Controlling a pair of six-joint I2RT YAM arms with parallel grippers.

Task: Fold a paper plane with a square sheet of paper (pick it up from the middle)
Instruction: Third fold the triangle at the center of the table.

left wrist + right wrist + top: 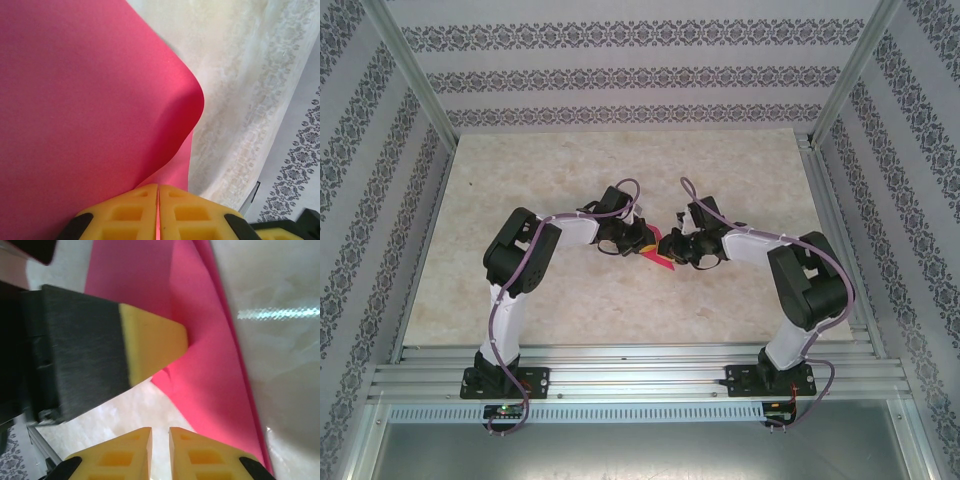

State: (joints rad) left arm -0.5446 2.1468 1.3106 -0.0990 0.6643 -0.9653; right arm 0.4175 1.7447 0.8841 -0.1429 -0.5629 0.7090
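**Pink sheet pinched at mid-table**

Magenta-pink and partly folded, the square sheet of paper (658,258) hangs between the two grippers over the middle of the pale marbled table (620,170); from above I cannot tell whether it touches the surface. The left gripper (632,243) meets it from the left; in the left wrist view its yellow fingers (125,212) are pressed together with only a thin sliver of pink between them, so it is clamped on the paper; the sheet bulges away from the grip in a smooth curve, one rounded bend standing out over the table. The right gripper (677,248) faces it from the right; in the right wrist view its jaws stand slightly apart with bare table showing in the gap, holding nothing; the paper lies just beyond them and to the right, a straight crease running along it; a yellow-tipped black finger (150,345) of the left gripper presses against the sheet's edge.
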